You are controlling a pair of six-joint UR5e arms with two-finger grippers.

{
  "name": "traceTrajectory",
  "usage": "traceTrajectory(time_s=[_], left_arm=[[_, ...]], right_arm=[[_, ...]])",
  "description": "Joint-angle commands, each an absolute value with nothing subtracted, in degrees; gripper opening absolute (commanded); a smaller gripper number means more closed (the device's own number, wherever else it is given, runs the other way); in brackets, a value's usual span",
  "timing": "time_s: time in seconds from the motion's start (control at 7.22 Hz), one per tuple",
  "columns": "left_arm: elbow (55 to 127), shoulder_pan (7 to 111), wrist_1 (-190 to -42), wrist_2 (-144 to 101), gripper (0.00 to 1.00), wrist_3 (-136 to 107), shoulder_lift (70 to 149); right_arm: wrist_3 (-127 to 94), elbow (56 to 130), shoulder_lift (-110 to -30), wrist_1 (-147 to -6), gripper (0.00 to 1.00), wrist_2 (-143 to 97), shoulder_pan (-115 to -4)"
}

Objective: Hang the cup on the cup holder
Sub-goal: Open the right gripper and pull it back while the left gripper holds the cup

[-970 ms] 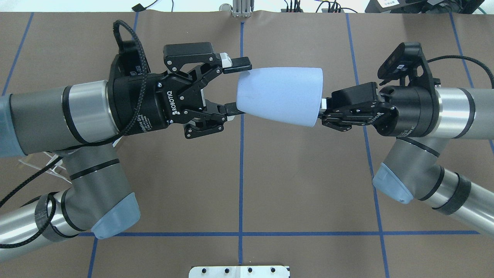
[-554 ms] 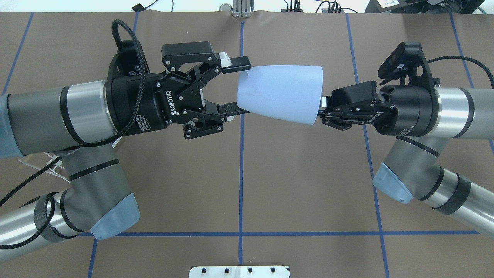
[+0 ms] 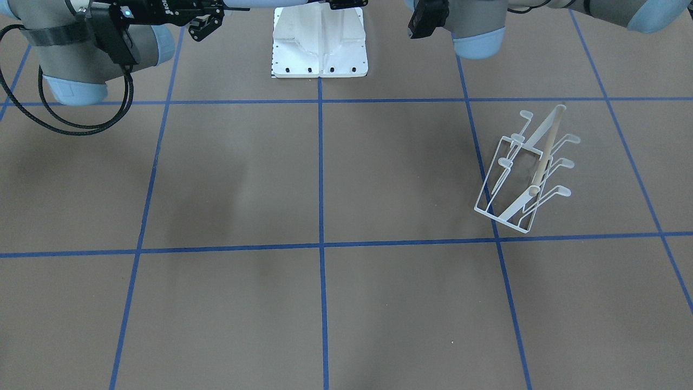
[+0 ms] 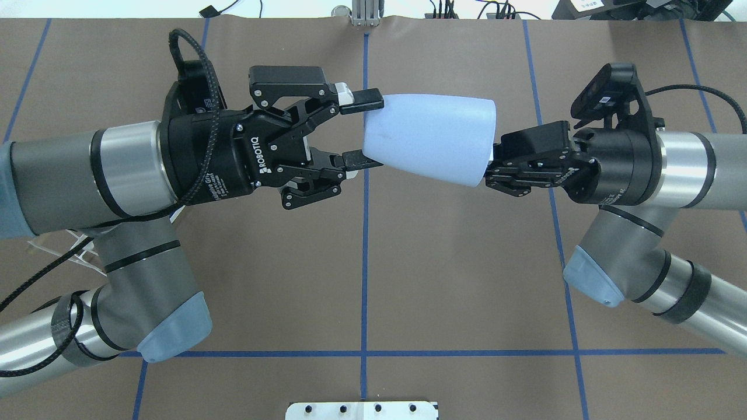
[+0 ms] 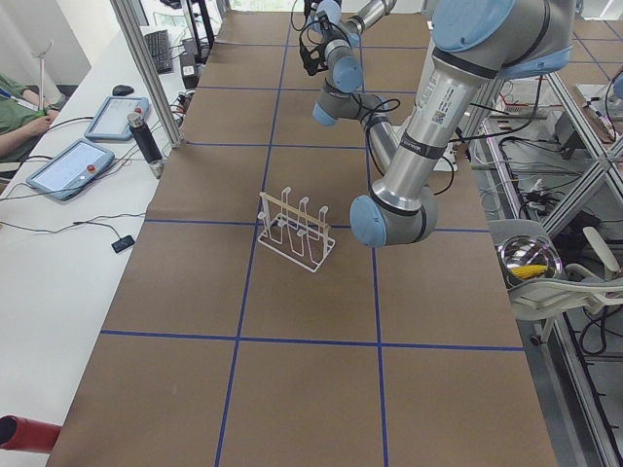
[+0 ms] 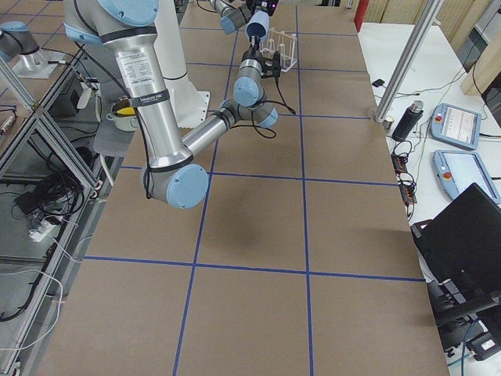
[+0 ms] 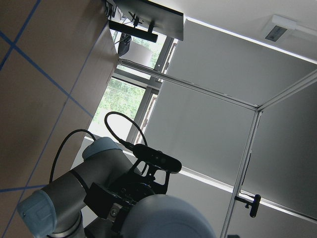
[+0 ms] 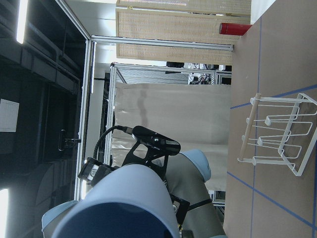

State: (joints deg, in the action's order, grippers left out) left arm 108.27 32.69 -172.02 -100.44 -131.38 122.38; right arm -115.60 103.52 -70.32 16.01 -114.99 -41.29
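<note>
The pale blue cup (image 4: 429, 140) is held on its side in the air between both arms, narrow base to the left. My left gripper (image 4: 366, 133) has its fingers closing on both sides of the base. My right gripper (image 4: 493, 163) is shut on the cup's rim. The cup also shows in the right wrist view (image 8: 124, 208) and the left wrist view (image 7: 163, 218). The white wire cup holder (image 3: 528, 173) stands empty on the table on my left side; in the overhead view my left arm hides most of it (image 4: 79, 248).
The white bolted robot pedestal (image 3: 319, 40) sits at the table's near edge, between the arms. Blue tape lines divide the brown table (image 3: 325, 179). Operator tablets lie on a side bench (image 5: 73, 165).
The left gripper's fingers have drawn a little closer together on the cup's base. The cup has shifted slightly right and up, and now covers the right gripper's white pad.
</note>
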Motion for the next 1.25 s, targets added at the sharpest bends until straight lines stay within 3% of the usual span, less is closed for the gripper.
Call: traceTrajectory(time_s=[0.0,0.55,0.83,1.11], left_arm=[[108.28,32.70,-172.00,-100.55,0.00,-131.66,122.26],[108.72,34.35,-171.65,-100.55,0.00,-130.70,120.08],[107.85,41.18,-169.47,-108.40,0.00,-128.34,118.57],[108.45,50.74,-155.47,-121.47,0.00,-119.07,118.56]], right_arm=[[-115.75,103.62,-70.75,16.08,1.00,-115.05,-41.31],[-114.62,102.93,-75.57,16.88,1.00,-115.75,-46.81],[-107.11,95.93,-75.50,15.22,1.00,-123.34,-57.24],[-89.48,94.22,-75.85,-1.22,1.00,-131.02,-68.32]])
